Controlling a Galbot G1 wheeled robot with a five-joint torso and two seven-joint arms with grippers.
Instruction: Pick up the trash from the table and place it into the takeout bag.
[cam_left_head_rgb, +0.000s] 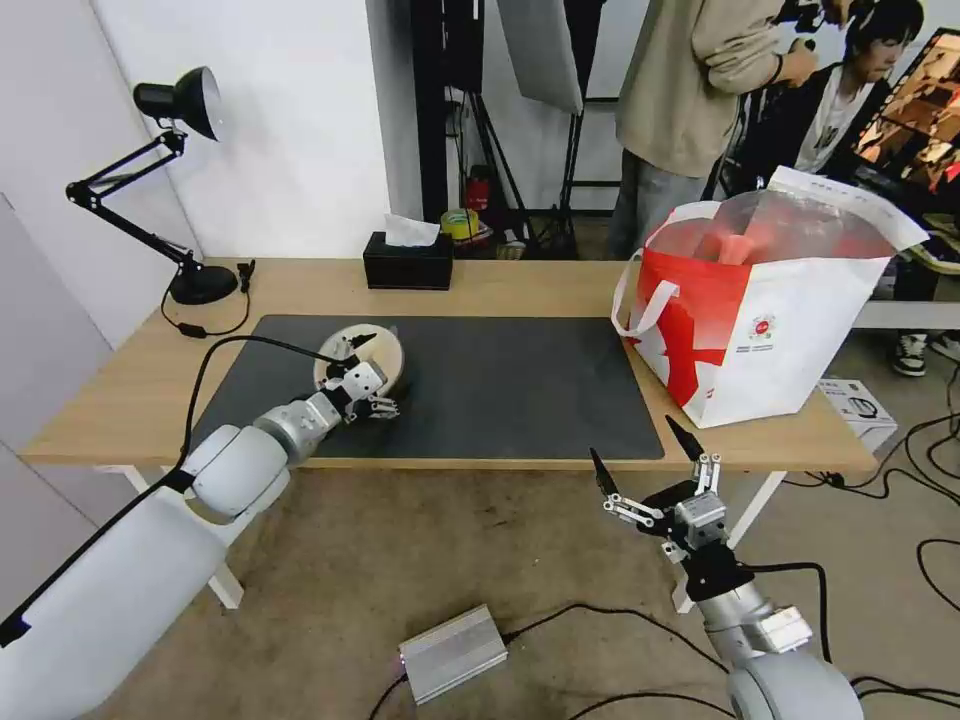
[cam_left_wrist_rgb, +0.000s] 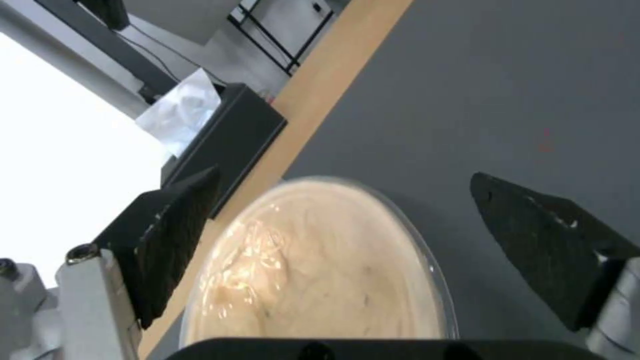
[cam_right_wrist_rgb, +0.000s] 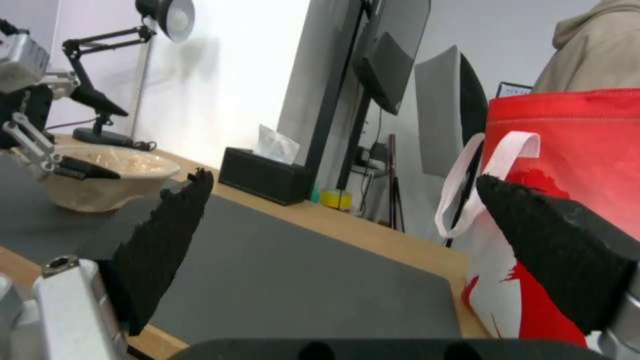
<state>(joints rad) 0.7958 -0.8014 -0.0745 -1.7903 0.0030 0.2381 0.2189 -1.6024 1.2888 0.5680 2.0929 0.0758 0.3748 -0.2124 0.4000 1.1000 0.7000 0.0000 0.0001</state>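
The left hand (cam_left_head_rgb: 368, 377), fingers spread, is straddling the tan round paper bowl (cam_left_wrist_rgb: 320, 265) on the dark grey mat (cam_left_head_rgb: 500, 390) of the light-wood bench (cam_left_head_rgb: 540, 285), seemingly poised to grip its rim, while the right hand (cam_left_head_rgb: 650, 468) is idling agape below the red-and-white insulated takeout bag (cam_left_head_rgb: 760, 330).

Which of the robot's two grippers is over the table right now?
The left gripper, open above the tan bowl on the grey mat. The right gripper, also open, hangs off the table's near edge, close to the takeout bag.
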